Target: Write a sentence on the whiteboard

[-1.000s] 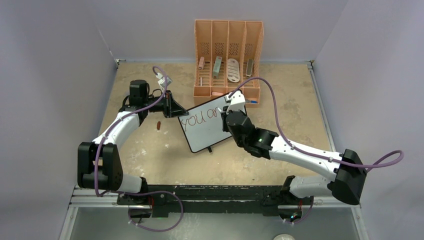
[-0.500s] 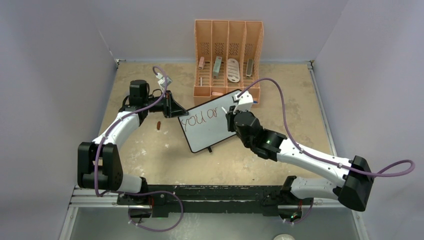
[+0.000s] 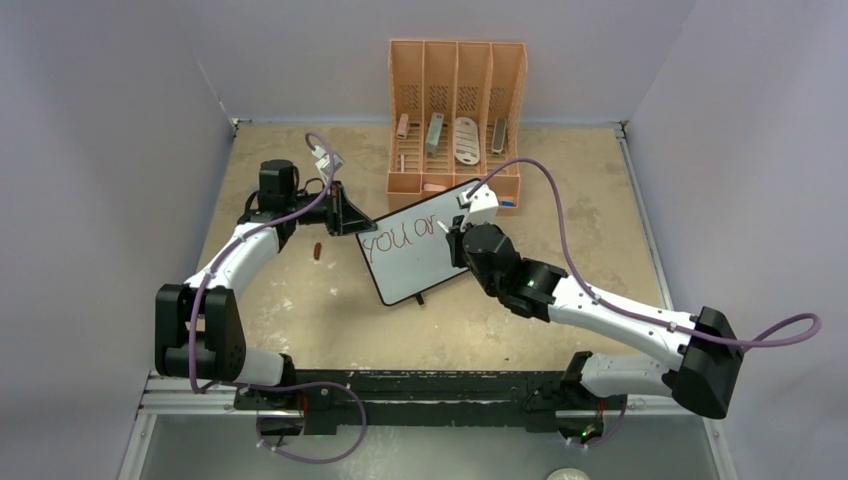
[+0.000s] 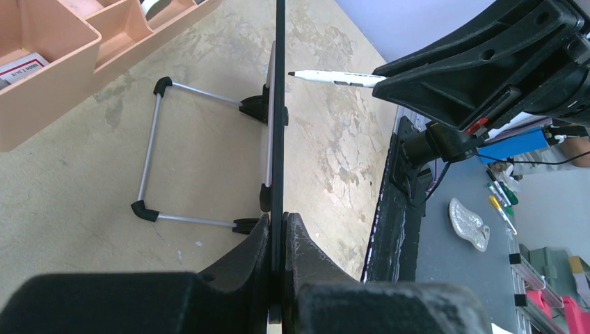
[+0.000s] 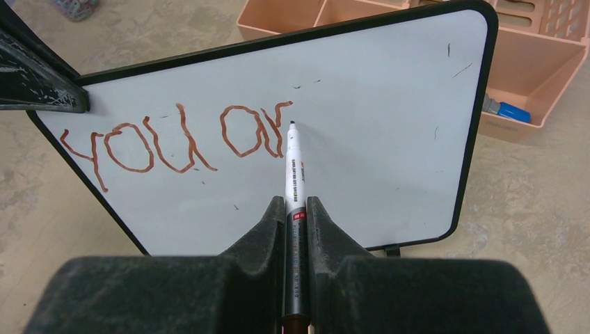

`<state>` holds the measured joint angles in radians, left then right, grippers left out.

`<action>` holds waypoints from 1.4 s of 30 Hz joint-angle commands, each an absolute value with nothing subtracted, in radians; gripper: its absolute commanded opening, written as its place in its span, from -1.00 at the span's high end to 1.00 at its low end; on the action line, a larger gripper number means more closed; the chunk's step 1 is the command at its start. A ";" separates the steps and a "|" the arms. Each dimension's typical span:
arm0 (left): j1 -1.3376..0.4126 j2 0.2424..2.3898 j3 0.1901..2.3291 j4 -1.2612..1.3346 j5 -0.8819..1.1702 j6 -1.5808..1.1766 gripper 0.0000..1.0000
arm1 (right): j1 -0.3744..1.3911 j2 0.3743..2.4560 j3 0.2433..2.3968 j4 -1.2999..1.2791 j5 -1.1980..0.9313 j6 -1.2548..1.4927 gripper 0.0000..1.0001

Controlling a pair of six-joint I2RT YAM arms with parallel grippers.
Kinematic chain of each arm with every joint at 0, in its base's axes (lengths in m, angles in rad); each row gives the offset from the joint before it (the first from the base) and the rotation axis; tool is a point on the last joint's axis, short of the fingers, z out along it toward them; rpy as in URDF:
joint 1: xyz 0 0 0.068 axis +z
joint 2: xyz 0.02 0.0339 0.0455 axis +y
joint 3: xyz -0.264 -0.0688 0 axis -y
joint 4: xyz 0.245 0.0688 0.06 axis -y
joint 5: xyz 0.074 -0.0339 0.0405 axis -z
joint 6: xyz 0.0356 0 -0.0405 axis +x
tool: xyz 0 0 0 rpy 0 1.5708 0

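Note:
The whiteboard [image 3: 415, 262] stands tilted on the table in front of the organizer. My left gripper [image 3: 352, 222] is shut on its left edge, which runs edge-on between the fingers [image 4: 261, 240] in the left wrist view. The sentence [image 5: 174, 139] reads "you ar" in red-brown letters on the upper half of the whiteboard [image 5: 376, 160]. My right gripper [image 5: 297, 209] is shut on a white and grey marker [image 5: 292, 174]. The marker's tip sits just right of the "r", at the board's surface. In the left wrist view the marker [image 4: 334, 78] points at the whiteboard [image 4: 280, 104].
An orange organizer [image 3: 456, 60] with several small items stands right behind the board. A blue item [image 5: 508, 111] lies in its front tray. A small red-brown cap [image 3: 317, 250] lies on the table left of the board. The board's wire stand [image 4: 149, 153] rests behind it.
My right arm swung a little to the right with the marker, then came back slightly left. The "r" after the "a" already showed before. The left gripper and the board stayed put.

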<state>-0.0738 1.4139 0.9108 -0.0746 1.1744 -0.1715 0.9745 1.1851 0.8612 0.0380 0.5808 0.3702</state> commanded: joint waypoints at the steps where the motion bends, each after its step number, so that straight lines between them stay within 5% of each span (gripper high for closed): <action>1: -0.081 1.405 0.942 -0.071 1.193 -0.146 1.00 | 0.971 1.182 0.872 0.068 0.579 0.374 1.00; 42: -0.081 1.407 0.943 -0.073 1.200 -0.144 1.00 | 0.921 1.179 0.876 0.089 0.633 0.357 1.00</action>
